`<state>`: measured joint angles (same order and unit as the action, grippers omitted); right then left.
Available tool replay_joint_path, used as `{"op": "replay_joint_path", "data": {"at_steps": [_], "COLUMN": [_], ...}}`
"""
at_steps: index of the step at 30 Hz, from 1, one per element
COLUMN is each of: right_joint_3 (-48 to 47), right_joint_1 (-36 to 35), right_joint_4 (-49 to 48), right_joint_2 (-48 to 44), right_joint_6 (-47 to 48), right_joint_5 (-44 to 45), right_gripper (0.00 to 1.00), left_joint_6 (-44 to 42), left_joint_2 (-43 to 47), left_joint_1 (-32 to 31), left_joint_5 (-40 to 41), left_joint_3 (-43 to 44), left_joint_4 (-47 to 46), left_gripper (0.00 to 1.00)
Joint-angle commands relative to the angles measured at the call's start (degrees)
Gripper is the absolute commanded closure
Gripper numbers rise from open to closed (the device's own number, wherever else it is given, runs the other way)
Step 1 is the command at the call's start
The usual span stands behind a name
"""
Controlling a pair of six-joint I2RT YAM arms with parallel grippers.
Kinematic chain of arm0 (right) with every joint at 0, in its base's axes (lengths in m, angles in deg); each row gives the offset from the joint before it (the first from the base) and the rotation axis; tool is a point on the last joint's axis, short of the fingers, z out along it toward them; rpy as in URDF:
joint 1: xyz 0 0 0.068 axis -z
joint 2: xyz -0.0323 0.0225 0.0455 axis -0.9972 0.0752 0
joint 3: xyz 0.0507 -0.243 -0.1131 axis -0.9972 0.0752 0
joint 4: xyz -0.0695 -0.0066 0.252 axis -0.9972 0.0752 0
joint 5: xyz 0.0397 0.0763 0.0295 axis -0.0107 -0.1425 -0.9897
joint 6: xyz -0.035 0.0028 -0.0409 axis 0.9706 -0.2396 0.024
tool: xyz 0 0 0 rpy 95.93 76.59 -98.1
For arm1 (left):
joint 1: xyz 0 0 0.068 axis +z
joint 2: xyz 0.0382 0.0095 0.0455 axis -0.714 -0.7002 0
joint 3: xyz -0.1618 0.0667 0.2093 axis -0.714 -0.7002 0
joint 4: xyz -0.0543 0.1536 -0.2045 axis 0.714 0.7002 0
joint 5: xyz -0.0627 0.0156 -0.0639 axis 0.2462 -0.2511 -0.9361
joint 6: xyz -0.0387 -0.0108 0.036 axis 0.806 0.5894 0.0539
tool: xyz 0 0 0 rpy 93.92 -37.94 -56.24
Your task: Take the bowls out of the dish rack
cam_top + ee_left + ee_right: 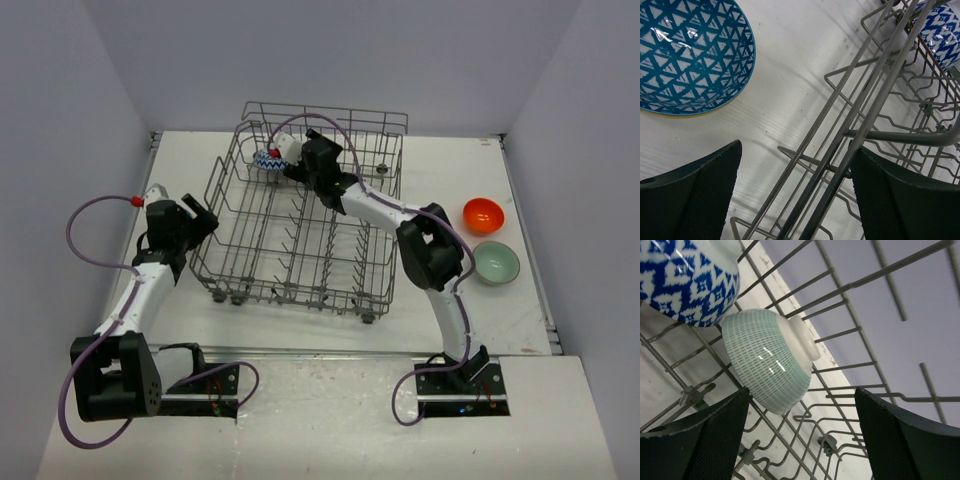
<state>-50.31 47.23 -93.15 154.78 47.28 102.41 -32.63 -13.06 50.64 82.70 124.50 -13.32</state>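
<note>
Right gripper (pixel 800 395) spread empty before mint bowl (pixel 767 365) inside dish rack (pixel 300 285); left gripper (pixel 797 147) spread too.

We find the dish rack (pixel 300 240) at the middle of the table (pixel 440 170). In its far left corner sits a bowl (pixel 687 280), with a second bowl (pixel 770 365) just beside it. Right of the rack, on the table, a far bowl (pixel 482 214) lies behind a near bowl (pixel 496 263). Outside the rack's left wall, a fifth bowl (pixel 690 55) rests on the table.
</note>
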Motion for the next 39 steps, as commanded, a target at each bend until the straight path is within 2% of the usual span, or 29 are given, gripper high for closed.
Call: {"op": "replay_joint_path", "data": {"at_steps": [1,8,18,23,39], "right_joint_3": [-3.6,-7.6,3.9,5.5,-2.1], "right_joint_1": [-0.6,-0.7,-0.8,-0.9,-0.1], "right_joint_4": [3.0,2.3,3.2,3.3,5.1], "right_joint_2": [-5.9,-0.7,-8.3,-8.2,-1.5], "right_joint_6": [-4.0,-0.6,-8.7,-10.0,-7.6], "right_joint_5": [-3.1,-0.4,-4.6,-5.5,-5.4], "right_gripper": [0.14,0.12,0.12,0.12,0.12], "left_joint_6": [-1.3,-1.6,-1.8,-1.7,-1.9], "left_joint_2": [-0.8,0.0,-2.7,-2.6,0.7], "left_joint_1": [0.3,0.4,0.4,0.4,0.3], "left_joint_5": [3.1,2.4,1.7,1.7,1.7], "left_joint_3": [1.4,0.3,1.3,1.5,1.3], "left_joint_4": [-0.8,-1.2,-2.0,-1.9,-0.9], "left_gripper": [0.14,0.13,0.13,0.12,0.11]}}
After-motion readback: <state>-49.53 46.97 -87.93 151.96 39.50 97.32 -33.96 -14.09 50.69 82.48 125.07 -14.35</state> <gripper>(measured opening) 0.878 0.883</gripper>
